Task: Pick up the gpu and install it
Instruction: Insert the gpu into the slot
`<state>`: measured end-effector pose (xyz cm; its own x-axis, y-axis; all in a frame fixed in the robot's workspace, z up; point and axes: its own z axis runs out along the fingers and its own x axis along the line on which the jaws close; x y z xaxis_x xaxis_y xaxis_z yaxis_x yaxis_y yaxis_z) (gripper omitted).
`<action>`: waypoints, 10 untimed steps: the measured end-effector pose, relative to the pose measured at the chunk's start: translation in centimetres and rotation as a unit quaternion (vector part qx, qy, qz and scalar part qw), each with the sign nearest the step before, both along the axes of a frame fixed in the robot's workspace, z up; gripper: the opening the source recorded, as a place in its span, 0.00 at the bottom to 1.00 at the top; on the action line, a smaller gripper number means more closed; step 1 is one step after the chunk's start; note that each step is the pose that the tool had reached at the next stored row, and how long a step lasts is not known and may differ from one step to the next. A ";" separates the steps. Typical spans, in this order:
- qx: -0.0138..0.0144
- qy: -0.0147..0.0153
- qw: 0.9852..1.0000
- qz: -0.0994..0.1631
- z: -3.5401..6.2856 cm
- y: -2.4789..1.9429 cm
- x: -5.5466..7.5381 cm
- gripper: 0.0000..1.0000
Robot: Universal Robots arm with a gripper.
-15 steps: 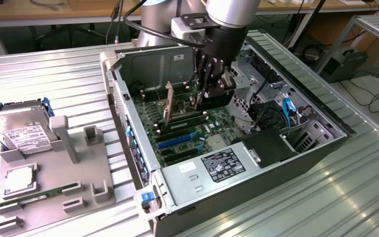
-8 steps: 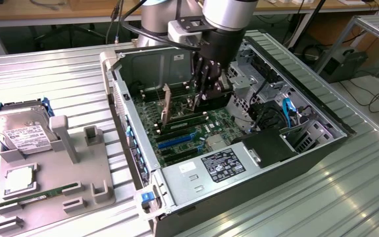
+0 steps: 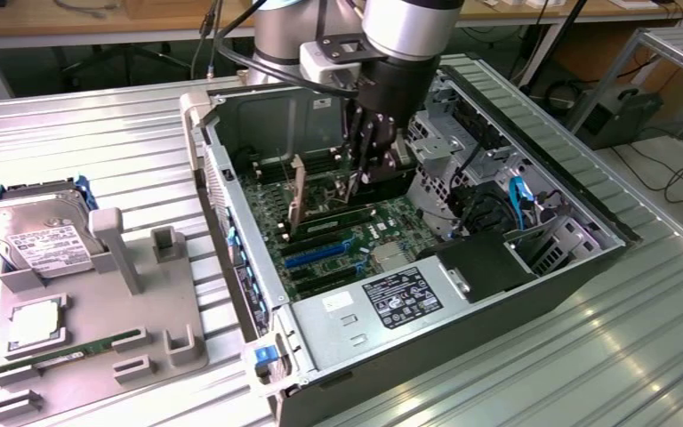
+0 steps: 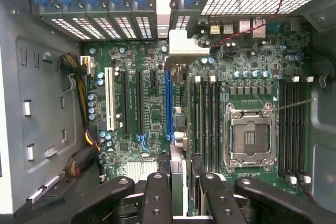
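The pick-up was done and the installation was under way but not finished. The gripper (image 3: 372, 169) had reached down into the open computer case (image 3: 579, 205) and hung over the motherboard (image 3: 354, 231), its black fingers (image 4: 157, 195) pinching the gpu (image 4: 177, 124) edge-on between them. In the wrist view the card appeared as a thin upright strip, its silver end bracket (image 4: 181, 43) still short of the rear slot covers (image 4: 105, 24) and its lower edge running just beside the long blue expansion slot (image 4: 168, 106). Whether the card was touching or seated in a slot could not be told. On the grey parts tray (image 3: 92, 356) outside the case, the hard drive (image 3: 33, 236) and the green RAM stick (image 3: 68, 351) lay untouched
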<state>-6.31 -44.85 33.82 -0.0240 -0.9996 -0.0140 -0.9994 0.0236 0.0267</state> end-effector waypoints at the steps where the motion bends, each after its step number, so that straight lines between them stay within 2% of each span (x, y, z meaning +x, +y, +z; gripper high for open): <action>1: 0.000 0.000 1.000 0.000 -0.02 -0.01 0.0 0.26; 10: 0.000 0.000 1.000 0.000 -0.19 -0.09 -0.3 0.26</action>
